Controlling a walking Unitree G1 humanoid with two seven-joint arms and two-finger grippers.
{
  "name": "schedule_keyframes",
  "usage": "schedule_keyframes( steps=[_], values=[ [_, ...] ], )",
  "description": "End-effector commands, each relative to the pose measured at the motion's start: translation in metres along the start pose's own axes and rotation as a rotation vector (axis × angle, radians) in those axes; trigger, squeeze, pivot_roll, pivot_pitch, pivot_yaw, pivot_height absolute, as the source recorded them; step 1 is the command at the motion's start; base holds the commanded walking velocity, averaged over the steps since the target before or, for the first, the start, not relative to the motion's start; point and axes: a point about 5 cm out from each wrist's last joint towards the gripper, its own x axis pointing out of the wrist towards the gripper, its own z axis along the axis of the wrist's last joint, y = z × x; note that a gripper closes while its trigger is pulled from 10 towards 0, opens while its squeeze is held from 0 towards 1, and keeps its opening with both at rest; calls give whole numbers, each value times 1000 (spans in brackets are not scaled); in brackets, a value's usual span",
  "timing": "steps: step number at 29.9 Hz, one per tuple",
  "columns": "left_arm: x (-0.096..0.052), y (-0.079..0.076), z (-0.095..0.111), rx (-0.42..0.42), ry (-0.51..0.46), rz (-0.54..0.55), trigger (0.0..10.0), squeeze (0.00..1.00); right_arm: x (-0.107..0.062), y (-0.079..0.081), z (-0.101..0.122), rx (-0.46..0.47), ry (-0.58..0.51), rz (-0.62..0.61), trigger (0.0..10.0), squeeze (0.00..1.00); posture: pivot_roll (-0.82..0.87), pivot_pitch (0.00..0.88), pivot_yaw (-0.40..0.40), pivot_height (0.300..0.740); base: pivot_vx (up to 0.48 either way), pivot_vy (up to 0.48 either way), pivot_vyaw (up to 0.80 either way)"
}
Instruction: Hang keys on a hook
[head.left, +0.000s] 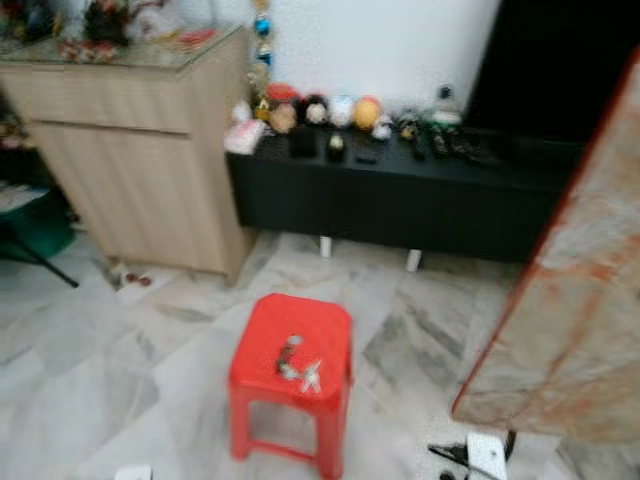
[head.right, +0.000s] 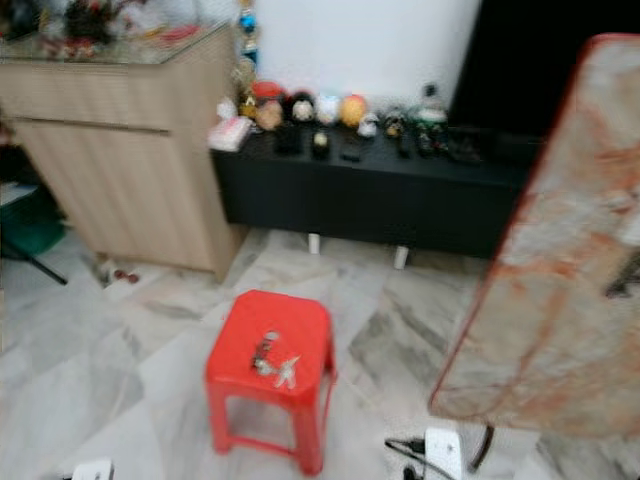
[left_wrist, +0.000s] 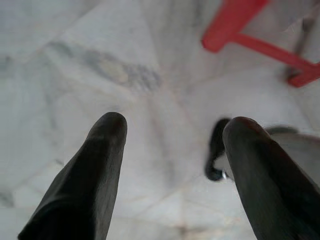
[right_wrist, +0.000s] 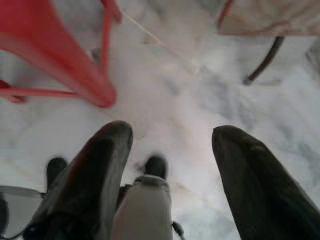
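A bunch of keys (head.left: 298, 365) lies on top of a small red plastic stool (head.left: 262, 352) standing on the marble floor in front of me. In the left wrist view my left gripper (left_wrist: 172, 131) hangs over the floor with its two black fingers apart, holding nothing; the stool's legs (left_wrist: 260, 40) are just beyond it. In the right wrist view my right gripper (right_wrist: 170, 140) is also open and empty above the floor, beside a stool leg (right_wrist: 65, 60). I see no hook.
A wooden cabinet (head.left: 130, 160) stands at the left. A low black bench (head.left: 400, 195) with small figurines runs along the back wall. A marble-patterned panel with a red edge (head.left: 570, 300) leans at the right. A white part of my right gripper shows above the floor.
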Motion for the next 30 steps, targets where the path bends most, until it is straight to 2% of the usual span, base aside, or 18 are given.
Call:
schedule_keyframes(
  steps=[1,5,12,17,22,27,30],
  values=[
    [2,-10,2,7,-6,-18,10000,0,-2,-18,-1,12,-9,-32,10000,0,143,0,-33,740,0,480,0],
    [1,-11,0,5,-4,-18,10000,0,-3,-22,-3,21,-9,-38,10000,0,144,0,-31,740,0,480,0],
    [1,-14,-3,6,-3,-18,10000,0,0,-3,5,18,-16,-13,10000,0,147,0,-32,740,0,480,0],
    [1,-14,-2,6,-5,-15,10000,0,0,1,3,21,-16,-8,10000,0,147,0,-32,740,0,465,0],
    [0,-8,-1,21,-10,-10,10000,0,-2,-10,-5,22,-20,-9,10000,0,149,0,-34,740,0,109,0],
    [-1,-3,-3,23,-16,-10,10000,0,-4,-21,-4,20,-37,-9,10000,0,148,0,-34,740,0,0,0],
    [-1,-4,-2,21,-22,-12,10000,0,-2,-17,6,19,-48,-5,10000,0,150,0,-36,740,0,0,0]
  ],
)
